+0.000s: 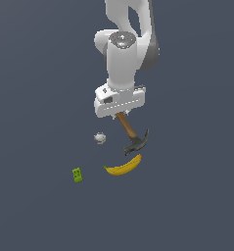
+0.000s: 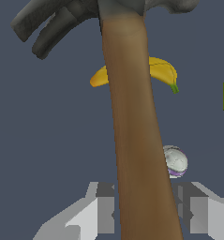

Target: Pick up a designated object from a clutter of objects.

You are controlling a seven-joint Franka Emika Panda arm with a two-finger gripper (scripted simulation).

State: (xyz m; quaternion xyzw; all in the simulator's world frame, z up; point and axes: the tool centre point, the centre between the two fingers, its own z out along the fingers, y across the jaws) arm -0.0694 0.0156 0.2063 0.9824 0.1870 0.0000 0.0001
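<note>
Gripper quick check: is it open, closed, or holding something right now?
Gripper: closed on the brown wooden handle of the claw hammer with the dark grey metal head.

No readable text, label, brand, number or sign anywhere in either view. Faint purplish marks on the small whitish-grey ball (image 2: pixel 175 161) beside the gripper, too blurred to make out as letters. Dark specks on the tiny bright green block (image 1: pixel 77 175), well off to the gripper's side, likewise illegible.
</note>
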